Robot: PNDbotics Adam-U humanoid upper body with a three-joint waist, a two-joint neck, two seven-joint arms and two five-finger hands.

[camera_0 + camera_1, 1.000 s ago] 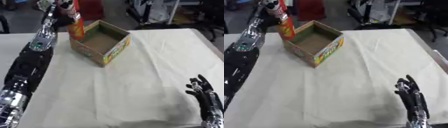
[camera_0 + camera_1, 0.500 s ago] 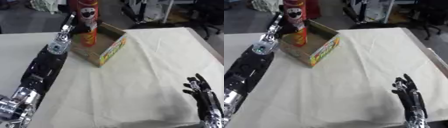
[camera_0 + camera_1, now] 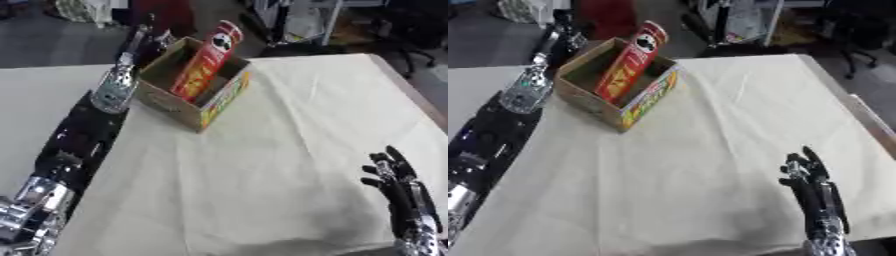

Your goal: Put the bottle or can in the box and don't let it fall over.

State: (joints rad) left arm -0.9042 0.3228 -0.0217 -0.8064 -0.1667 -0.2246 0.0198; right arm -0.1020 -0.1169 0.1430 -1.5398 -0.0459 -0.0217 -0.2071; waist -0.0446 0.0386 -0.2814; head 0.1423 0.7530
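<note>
Inside the cardboard box (image 3: 198, 100), a tall red can (image 3: 204, 61) stands with its base on the box floor and its top tilted toward the box's far right rim, above which its upper half rises. Printed on the can are a yellow band low down and a white and black face near the lid. The box sits open-topped on a table covered by a cream cloth (image 3: 271, 165), its near right wall carrying a green, yellow and red print. Just beyond the box's far left corner, the left hand (image 3: 565, 35) shows at the end of a long black and silver arm that runs along the box's left side; whether its fingers are open or curled cannot be told, and it appears apart from the can. Well to the near right of the box, the right hand (image 3: 398, 190) hovers idle above the cloth, fingers partly bent and spread, holding nothing.
</note>
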